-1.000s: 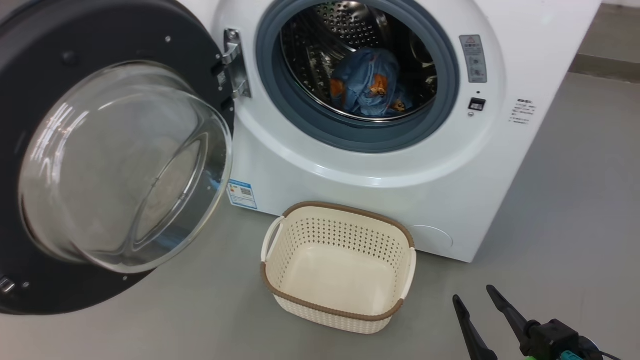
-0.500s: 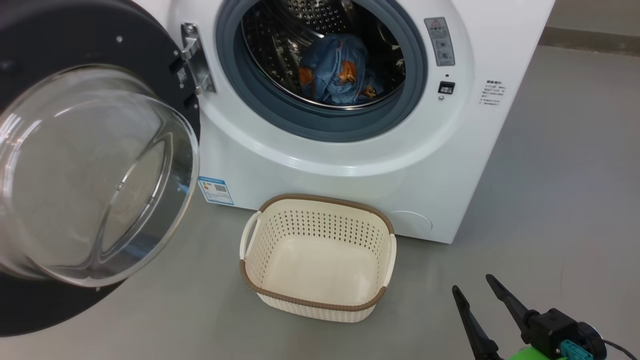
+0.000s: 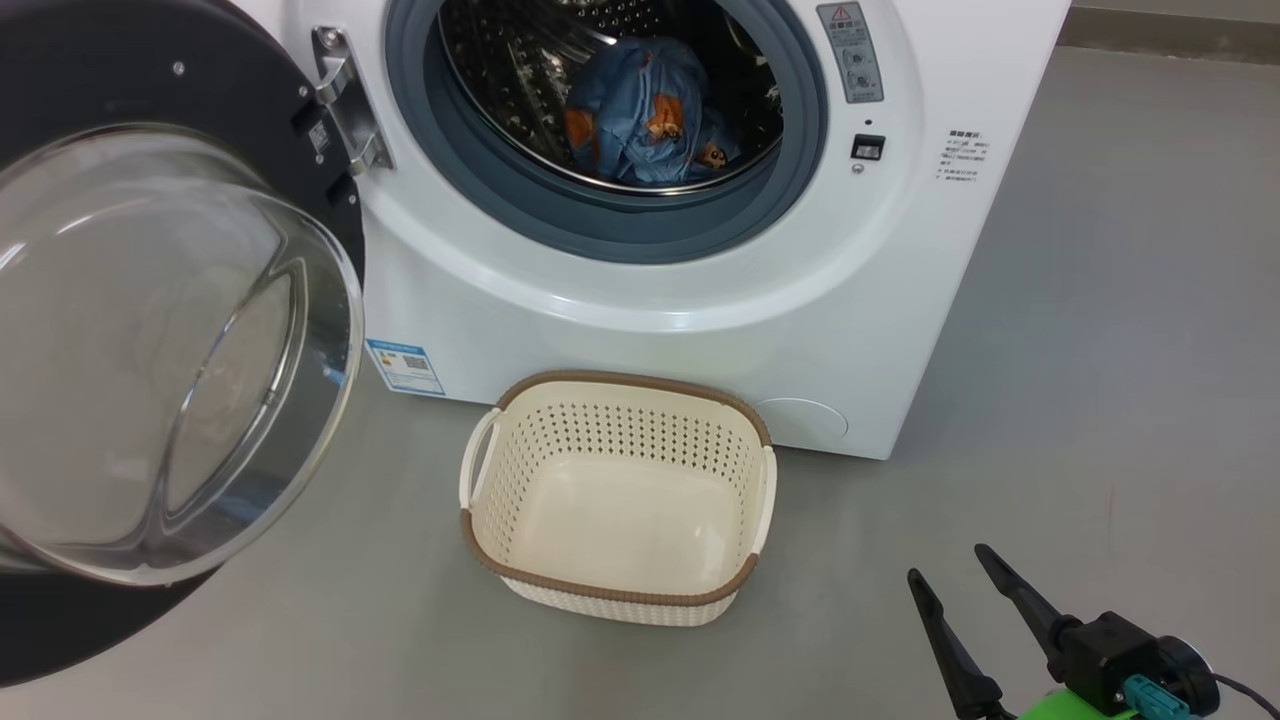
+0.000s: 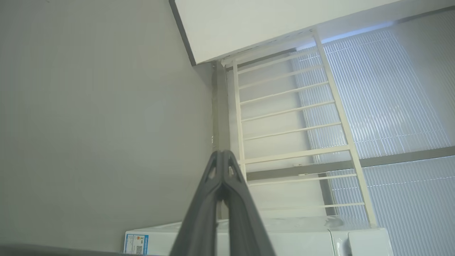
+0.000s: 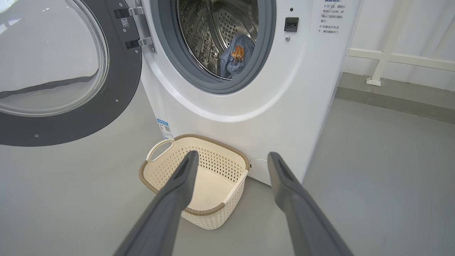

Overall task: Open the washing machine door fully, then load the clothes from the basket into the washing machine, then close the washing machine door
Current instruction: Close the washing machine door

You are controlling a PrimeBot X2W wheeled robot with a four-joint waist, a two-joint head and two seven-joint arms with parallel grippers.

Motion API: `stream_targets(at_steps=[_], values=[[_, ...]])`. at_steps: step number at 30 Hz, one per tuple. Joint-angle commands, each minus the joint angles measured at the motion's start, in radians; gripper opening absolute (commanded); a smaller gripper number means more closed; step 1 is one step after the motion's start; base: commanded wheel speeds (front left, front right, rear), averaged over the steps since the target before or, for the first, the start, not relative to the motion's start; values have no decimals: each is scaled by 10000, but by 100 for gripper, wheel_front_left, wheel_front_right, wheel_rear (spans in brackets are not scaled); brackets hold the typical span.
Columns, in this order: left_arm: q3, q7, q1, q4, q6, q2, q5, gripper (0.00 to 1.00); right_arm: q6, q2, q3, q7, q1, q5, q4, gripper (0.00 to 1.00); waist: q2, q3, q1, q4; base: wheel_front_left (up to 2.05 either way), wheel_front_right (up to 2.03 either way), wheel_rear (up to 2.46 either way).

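Right claw (image 3: 946, 562): fingers spread wide, holding nothing, low over the grey floor (image 3: 1100, 350), right of the basket (image 3: 600, 588) and apart from it. Left claw (image 4: 221, 153): fingers pressed together, gripping nothing, pointing toward a white railing (image 4: 284, 106). Washing machine door (image 3: 100, 80) swung wide on its hinge (image 3: 345, 110), glass dome bulging out at left. Blue bear-print clothes (image 3: 640, 110) lie inside the washing machine (image 3: 620, 330) drum. Basket stands on the floor just before the machine's front, bare bottom showing, near the energy label (image 3: 405, 367).
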Motion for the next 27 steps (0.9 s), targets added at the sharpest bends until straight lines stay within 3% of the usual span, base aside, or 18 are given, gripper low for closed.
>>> stream_targets(at_steps=[1, 11, 27], values=[[35, 202, -264, -141, 13, 665, -70, 0, 14, -103, 172, -49, -406, 90, -183, 100, 0, 10, 0, 20, 0, 0, 0], [-149, 838, -306, 262, -9, 622, -266, 0, 14, -160, 198, -49, -437, 100, -181, 100, 0, 28, 0, 89, 0, 0, 0], [-343, 1456, -146, 682, -446, 405, -496, 0, 14, -380, 283, -49, -429, 146, -168, 100, 0, -15, 0, 5, 0, 0, 0]])
